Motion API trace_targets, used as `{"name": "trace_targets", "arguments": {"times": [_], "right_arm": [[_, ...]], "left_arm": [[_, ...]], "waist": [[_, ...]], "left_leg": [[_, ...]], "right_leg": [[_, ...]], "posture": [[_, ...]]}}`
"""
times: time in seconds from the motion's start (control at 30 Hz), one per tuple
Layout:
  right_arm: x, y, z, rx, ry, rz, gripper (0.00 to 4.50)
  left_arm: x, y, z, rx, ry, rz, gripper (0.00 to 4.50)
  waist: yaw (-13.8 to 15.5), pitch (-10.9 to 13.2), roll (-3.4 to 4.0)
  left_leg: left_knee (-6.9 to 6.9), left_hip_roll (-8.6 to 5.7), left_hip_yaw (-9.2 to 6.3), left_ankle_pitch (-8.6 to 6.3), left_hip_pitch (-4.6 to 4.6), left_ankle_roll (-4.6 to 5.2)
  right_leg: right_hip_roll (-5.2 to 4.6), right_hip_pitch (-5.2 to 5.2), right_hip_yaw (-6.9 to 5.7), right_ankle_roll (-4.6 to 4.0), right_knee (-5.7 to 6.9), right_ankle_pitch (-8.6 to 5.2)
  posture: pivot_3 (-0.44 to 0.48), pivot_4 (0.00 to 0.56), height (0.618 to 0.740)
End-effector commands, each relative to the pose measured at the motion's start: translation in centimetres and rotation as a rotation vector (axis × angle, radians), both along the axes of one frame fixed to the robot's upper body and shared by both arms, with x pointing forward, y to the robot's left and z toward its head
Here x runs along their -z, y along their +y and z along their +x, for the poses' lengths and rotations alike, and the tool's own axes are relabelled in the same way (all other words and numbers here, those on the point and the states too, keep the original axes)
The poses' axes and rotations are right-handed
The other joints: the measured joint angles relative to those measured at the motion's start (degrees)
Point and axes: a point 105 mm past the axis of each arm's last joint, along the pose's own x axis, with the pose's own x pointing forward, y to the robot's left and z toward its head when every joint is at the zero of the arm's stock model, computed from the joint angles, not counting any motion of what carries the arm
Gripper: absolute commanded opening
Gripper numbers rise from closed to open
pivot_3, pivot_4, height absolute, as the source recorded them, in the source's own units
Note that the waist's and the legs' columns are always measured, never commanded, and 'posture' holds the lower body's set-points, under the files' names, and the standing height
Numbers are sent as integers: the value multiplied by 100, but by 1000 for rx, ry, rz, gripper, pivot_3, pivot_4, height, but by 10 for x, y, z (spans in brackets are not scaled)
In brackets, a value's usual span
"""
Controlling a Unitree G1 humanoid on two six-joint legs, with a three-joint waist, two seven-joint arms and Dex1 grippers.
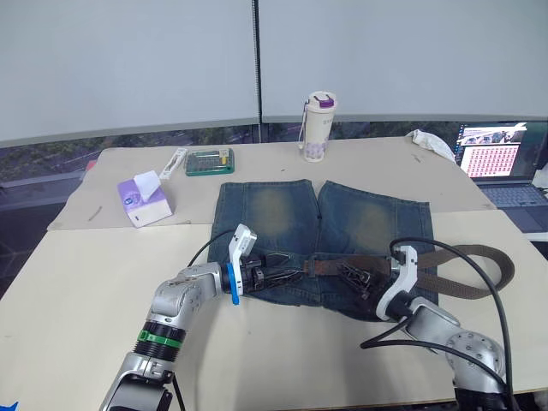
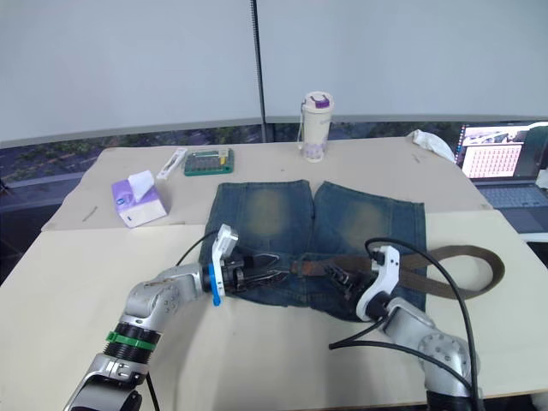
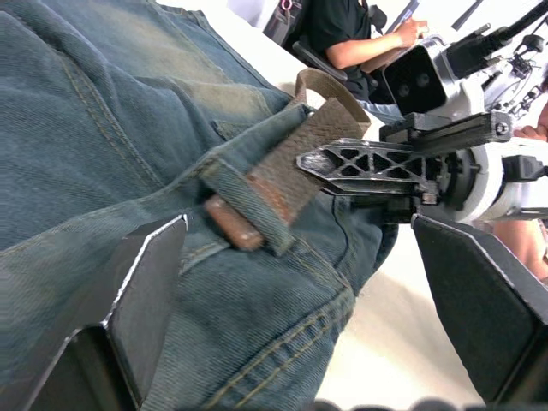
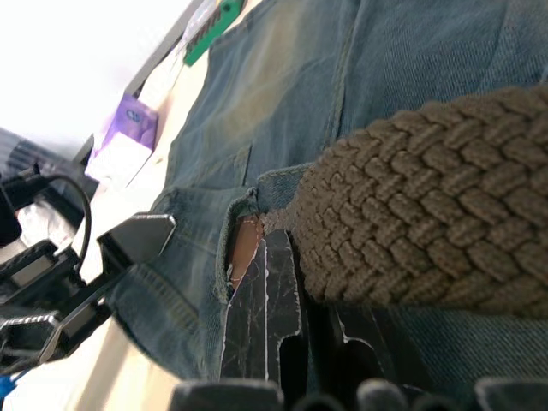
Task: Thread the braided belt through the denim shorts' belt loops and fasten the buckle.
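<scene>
On the beige table (image 1: 86, 291), right end effector (image 1: 353, 276) pinches braided belt (image 1: 479, 282); left (image 1: 278, 276) wide.

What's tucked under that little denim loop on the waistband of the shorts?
The braided belt's brown leather tip passes under the belt loop and pokes out past it. The stretch beneath the loop is covered, as is the denim shorts' waistband underneath.

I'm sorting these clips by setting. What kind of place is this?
Probably an office or lab workspace: a laptop open at the table's edge, a screwdriver set, and a seated person nearby.
</scene>
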Motion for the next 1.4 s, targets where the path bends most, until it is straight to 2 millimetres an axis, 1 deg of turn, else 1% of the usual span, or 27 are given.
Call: {"name": "trace_targets", "arguments": {"times": [0.03,0.2,0.3,0.4,0.53,0.63,0.73,0.87,0.97,1.1,1.13,1.17,1.2,1.23,1.27,1.33,1.4], "right_arm": [[-17,5,-3,-43,-40,9,0],[-21,13,2,-40,-47,48,0],[-16,24,8,-22,-36,102,0],[-9,26,19,53,-32,166,0],[-7,39,20,35,-42,259,0],[-15,43,19,20,-81,360,0],[-23,40,17,12,-128,431,0],[-29,38,12,-20,-163,448,0],[-28,39,10,-27,-162,437,0],[-27,37,11,-18,-163,418,0],[-27,37,11,-16,-163,415,0],[-27,37,11,-15,-163,413,0],[-26,36,11,-13,-161,402,0],[-25,36,11,-9,-159,394,0],[-25,35,11,-5,-157,389,0],[-23,34,12,5,-157,377,0],[-21,33,12,7,-159,350,0]], "left_arm": [[-8,-1,1,-4,-41,-21,4451],[-9,-4,0,5,-41,-27,4451],[-9,-5,0,5,-38,-28,4451],[-8,-6,0,-1,-30,-30,4451],[-8,-4,3,-30,-26,-35,4451],[-11,-2,11,-84,-7,-65,4451],[-13,3,24,-174,24,-102,4451],[-11,8,41,-286,94,-138,4451],[-10,1,38,-254,117,-142,4451],[-11,-11,25,-160,136,-152,4451],[-14,-14,21,-137,140,-175,4451],[-17,-15,19,-124,143,-191,3919],[-19,-15,19,-122,148,-213,3855],[-21,-14,19,-119,152,-226,3557],[-22,-13,19,-120,155,-229,3063],[-23,-11,20,-128,155,-234,2365],[-22,-10,21,-137,154,-229,1772]], "waist": [[5,0,0],[-1,0,-1],[-6,0,0],[-15,0,0],[-17,-1,2],[-54,-1,3],[-59,-1,4],[-48,-1,4],[-54,-2,4],[-53,-2,4],[-53,-2,4],[-54,-1,4],[-51,-1,4],[-51,-2,4],[-55,-2,4],[-57,-2,4],[-54,-2,4]], "left_leg": [[0,-1,0,0,0,0],[0,0,0,0,0,1],[0,2,0,0,0,1],[0,1,0,0,0,1],[0,-2,0,0,0,1],[-1,1,-1,0,1,1],[-3,2,-1,0,1,1],[-3,0,-1,0,0,1],[-2,-3,-1,0,0,1],[-3,-3,-1,0,0,0],[-3,-3,-1,0,-1,0],[-2,-3,-1,0,-1,0],[-2,-3,-1,0,-1,0],[-2,-3,-1,0,-2,0],[-2,-2,-1,0,-2,0],[-3,-1,-1,0,-1,0],[-3,-1,-1,0,-1,0]], "right_leg": [[-1,1,0,0,-1,0],[1,0,0,0,-1,0],[2,-1,-1,0,1,0],[0,-1,1,0,1,0],[0,-4,0,0,3,0],[2,-5,0,-1,4,1],[4,-8,0,-1,7,1],[2,-10,-1,0,7,1],[1,-9,-2,0,7,1],[1,-10,-2,0,7,1],[1,-10,-2,0,7,1],[1,-10,-2,0,7,1],[0,-11,-1,0,7,1],[-1,-11,-1,0,7,1],[-1,-11,-1,0,6,1],[0,-10,0,0,6,1],[1,-10,-1,0,6,1]], "posture": [[0,150,740],[0,150,740],[0,150,740],[0,150,740],[0,150,740],[0,150,740],[0,150,740],[0,150,740],[0,150,740],[0,150,740],[0,150,740],[0,150,740],[0,150,740],[0,150,740],[0,150,740],[0,150,740],[0,150,740]]}}
